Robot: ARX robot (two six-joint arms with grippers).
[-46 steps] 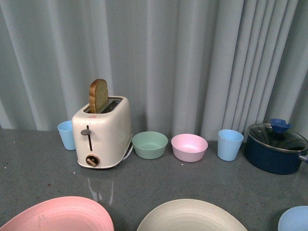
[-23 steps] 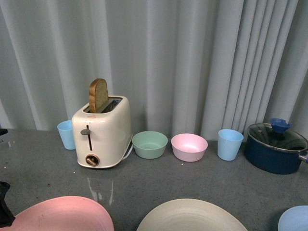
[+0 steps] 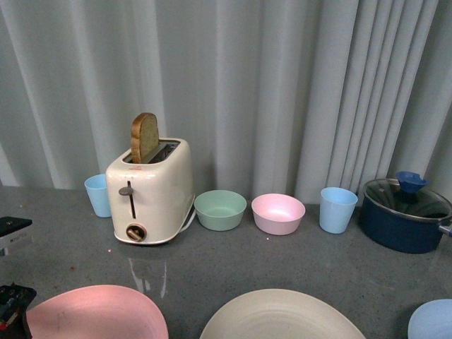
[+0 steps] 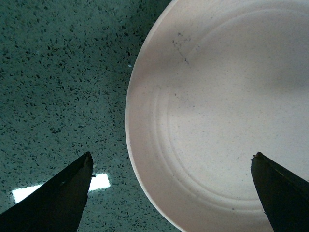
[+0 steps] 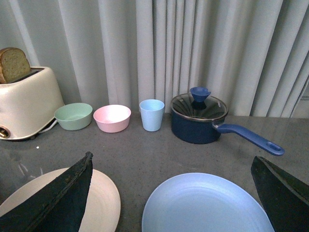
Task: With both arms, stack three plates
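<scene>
Three plates lie along the counter's near edge: a pink plate [image 3: 99,314] at the left, a cream-beige plate [image 3: 282,318] in the middle, a light blue plate [image 3: 432,321] at the right. My left gripper [image 3: 10,282] enters at the far left beside the pink plate. From the left wrist, the open left gripper [image 4: 171,193] hangs over the pink plate [image 4: 227,111], straddling its rim. The open right gripper [image 5: 171,193] hovers above the light blue plate [image 5: 207,205], with the cream-beige plate [image 5: 104,203] beside it.
At the back stand a cream toaster [image 3: 150,194] with a bread slice, a blue cup [image 3: 97,195] behind it, a green bowl [image 3: 219,210], a pink bowl [image 3: 277,213], another blue cup [image 3: 337,209] and a dark blue lidded saucepan [image 3: 404,215], its handle [image 5: 248,138] pointing right.
My left gripper has come into the front view at the far left and moved up beside the pink plate. The plates have not moved.
</scene>
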